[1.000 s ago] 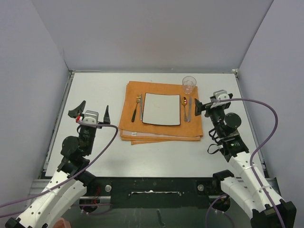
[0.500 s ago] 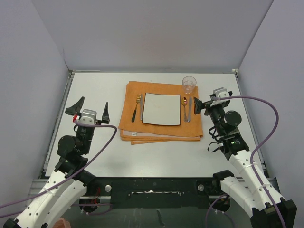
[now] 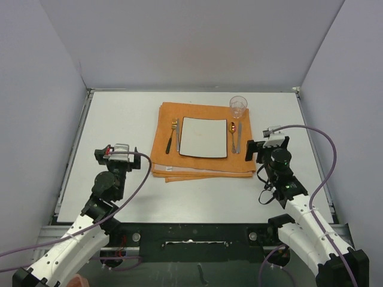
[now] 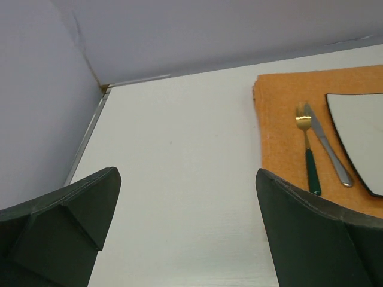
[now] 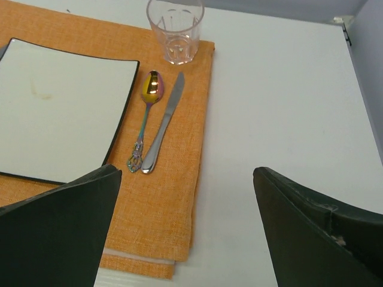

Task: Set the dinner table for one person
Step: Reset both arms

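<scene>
progress: looks complete, nothing obvious left | counter [image 3: 119,119] fills mid-frame; cloth [image 3: 203,165], plate [image 3: 204,137], fork [image 3: 172,136], spoon [image 3: 233,133], knives [image 3: 239,139], glass [image 3: 238,106] laid upper centre | left end effector [image 4: 186,174] lower left, spread, empty | right end effector [image 5: 187,171] lower right, spread, empty

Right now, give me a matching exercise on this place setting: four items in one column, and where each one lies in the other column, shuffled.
Things:
1. clear glass
2. green-handled fork
3. gold-bowled spoon
4. square white plate

Places:
A. left of the plate
B. middle of the orange cloth
C. far right corner of the cloth
D. right of the plate, next to a knife

Pairs: 1-C; 2-A; 3-D; 4-B.
</scene>
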